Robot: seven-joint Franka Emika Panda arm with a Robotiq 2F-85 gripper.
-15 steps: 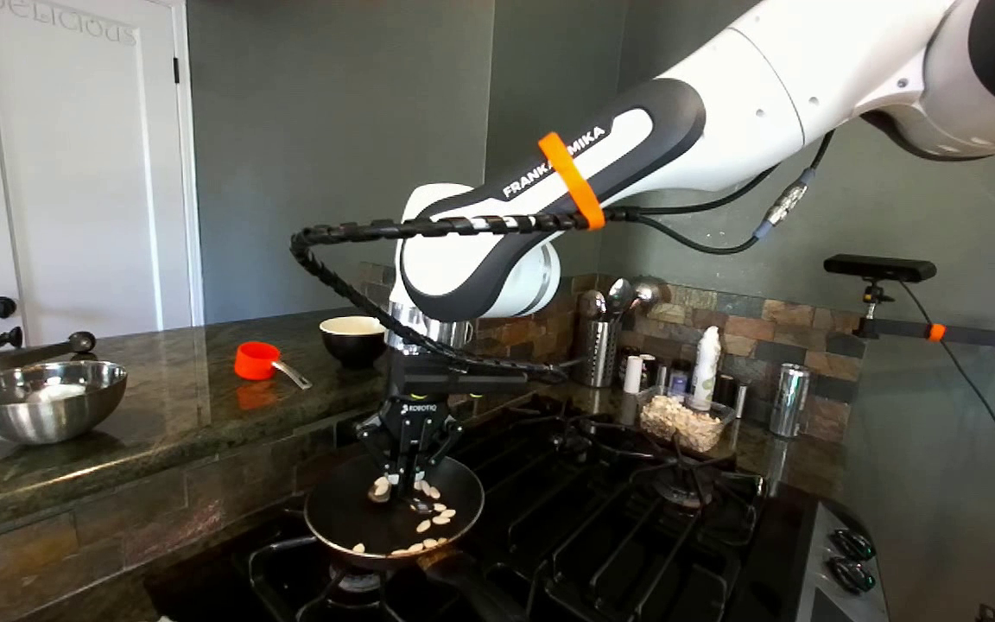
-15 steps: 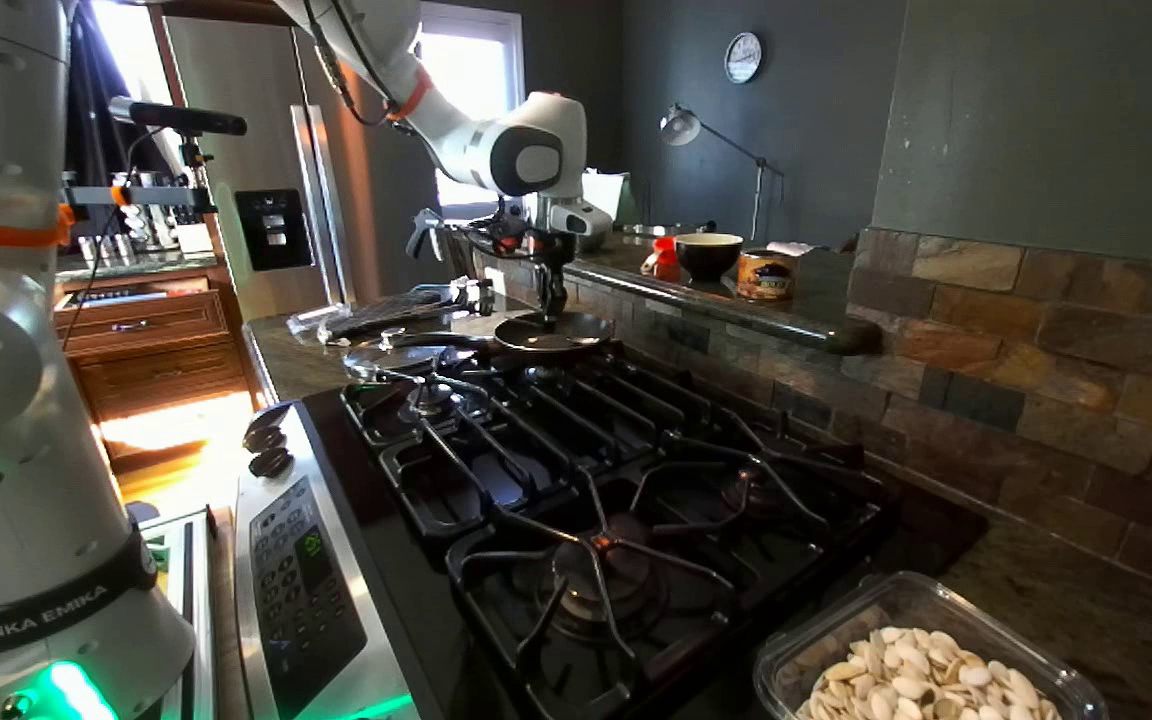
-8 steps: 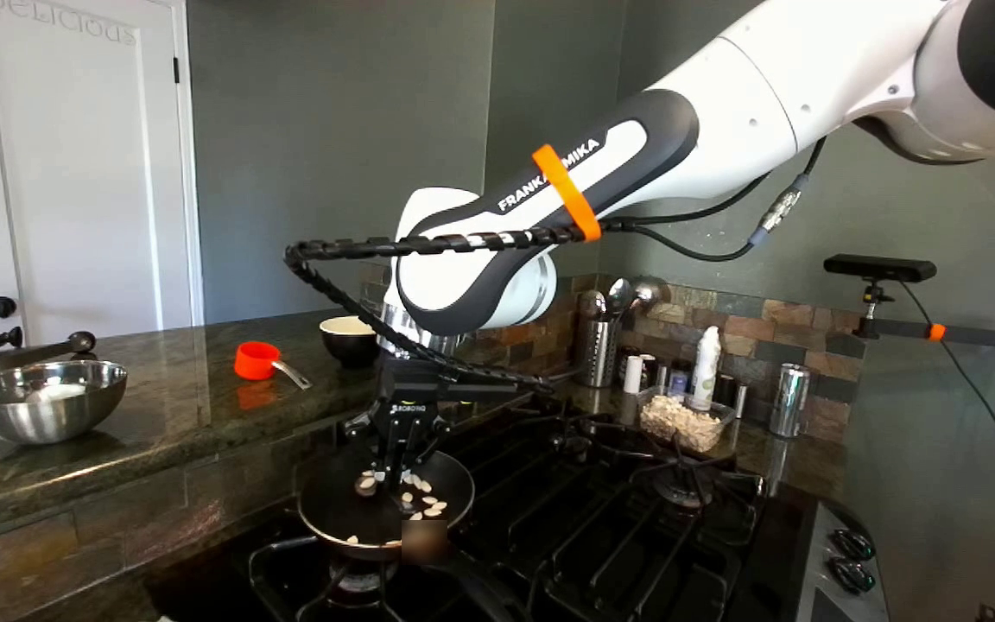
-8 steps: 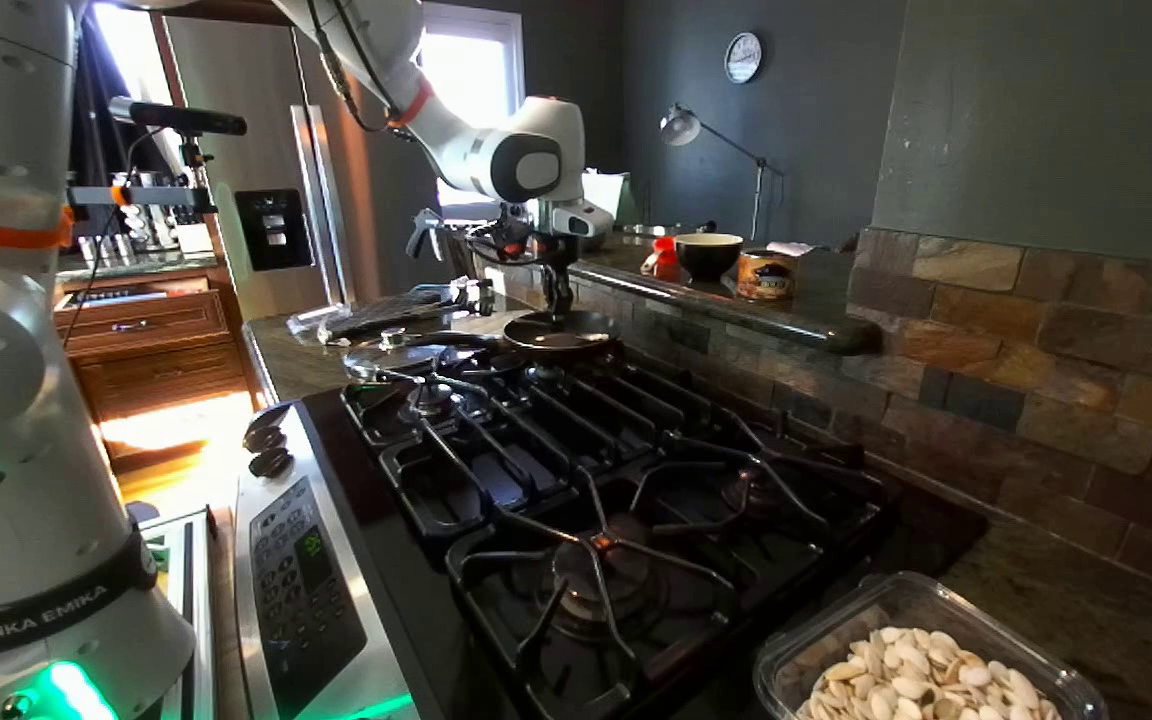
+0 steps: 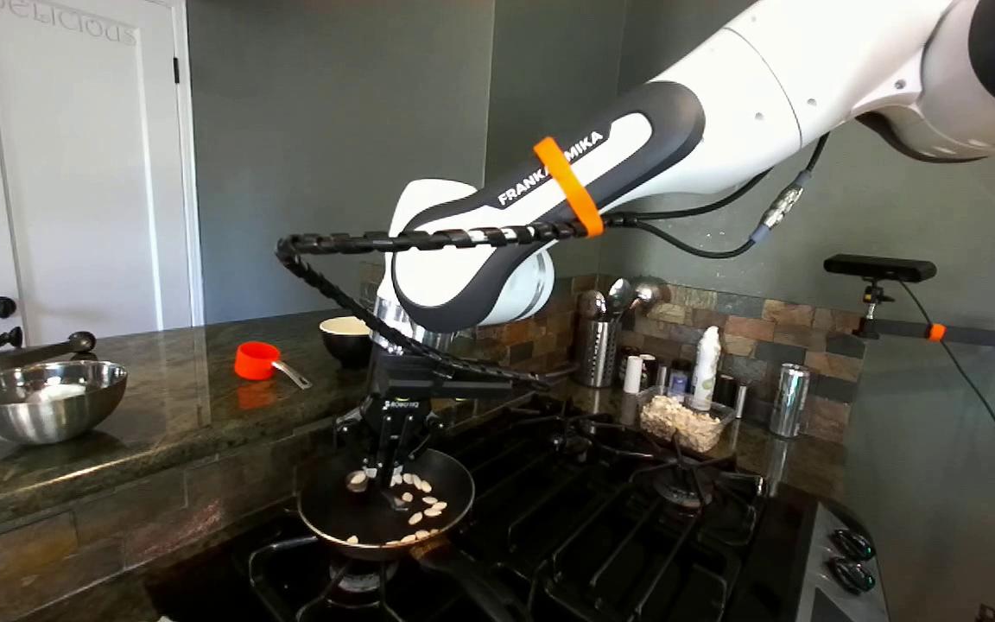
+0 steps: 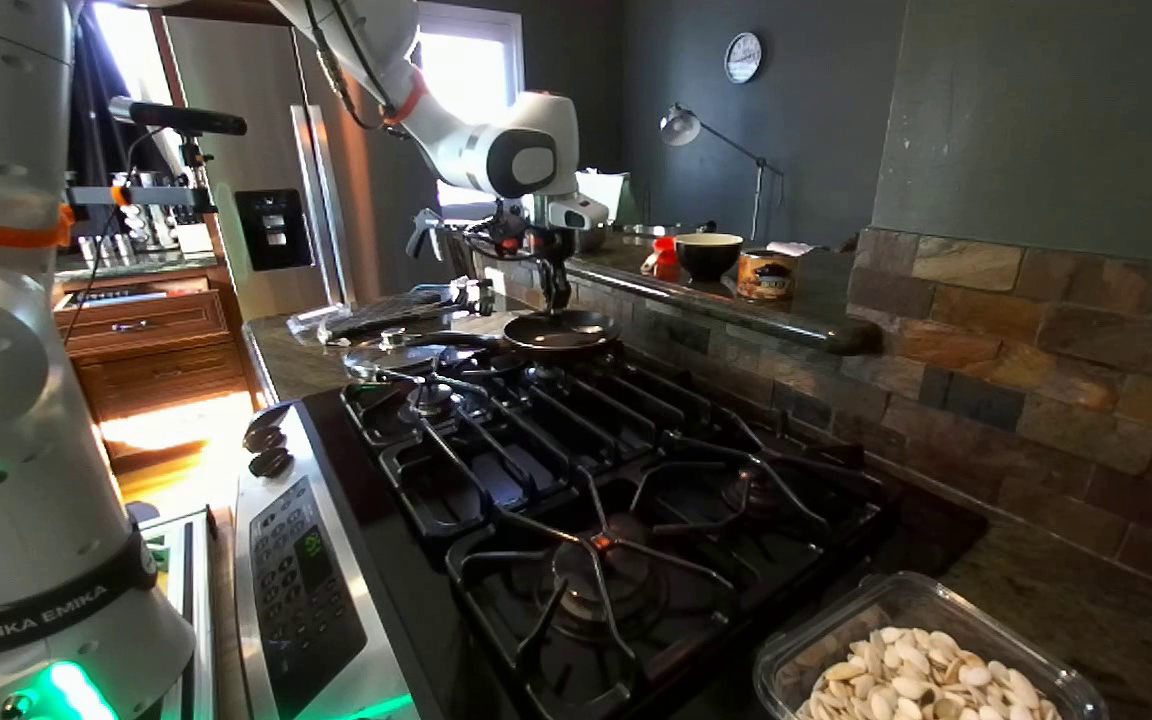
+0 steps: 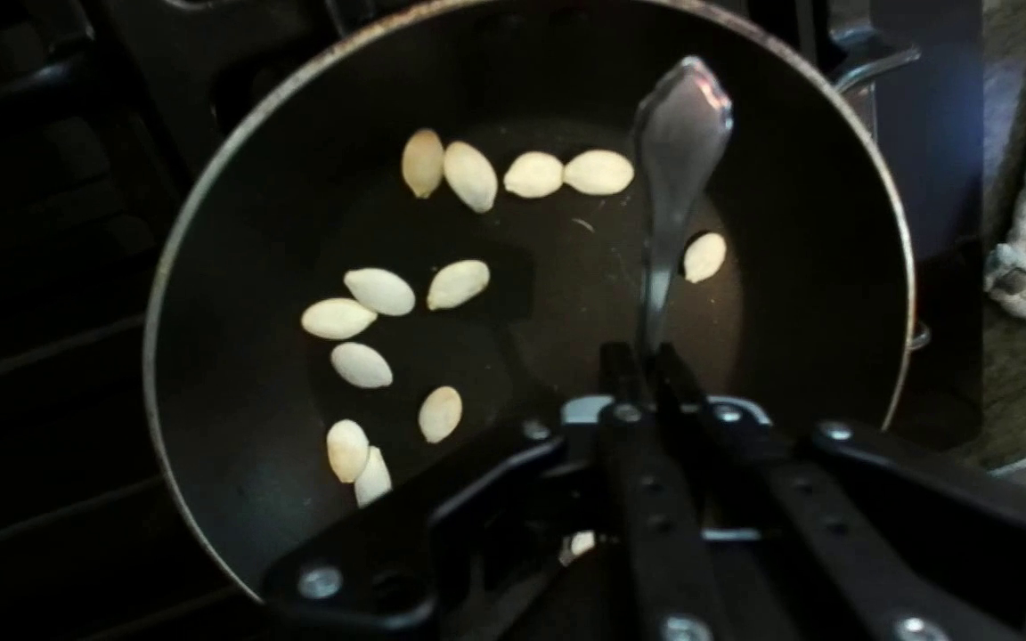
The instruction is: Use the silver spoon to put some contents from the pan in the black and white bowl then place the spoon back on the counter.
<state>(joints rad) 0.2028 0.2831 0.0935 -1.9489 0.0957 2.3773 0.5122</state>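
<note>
The silver spoon [image 7: 678, 147] is pinched by its thin handle between the tips of my gripper [image 7: 647, 361], its wide handle end pointing away in the wrist view. Over the pan [image 5: 351, 523], the spoon's scoop end [image 5: 358, 482] shows beside the fingers with something pale on it. Pale contents [image 7: 460, 285] lie scattered on the dark pan floor. Beyond the pan, the black and white bowl [image 6: 708, 260] stands on the raised counter [image 5: 178, 389], partly behind the arm in an exterior view. The gripper blocks much of the scoop end in the wrist view.
A red cup [image 5: 257, 360] and a steel mixing bowl [image 5: 44, 402] sit on the counter. A brown jar [image 6: 766, 275] stands right beside the bowl. Stove grates [image 6: 576, 480] surround the pan, whose handle [image 5: 472, 579] juts out. A clear tub [image 6: 786, 650] holds more pale pieces.
Gripper and spoon have shifted left in an exterior view and risen slightly over the last half second. The pan slid a little the same way earlier, then stayed. The grip is unchanged.
</note>
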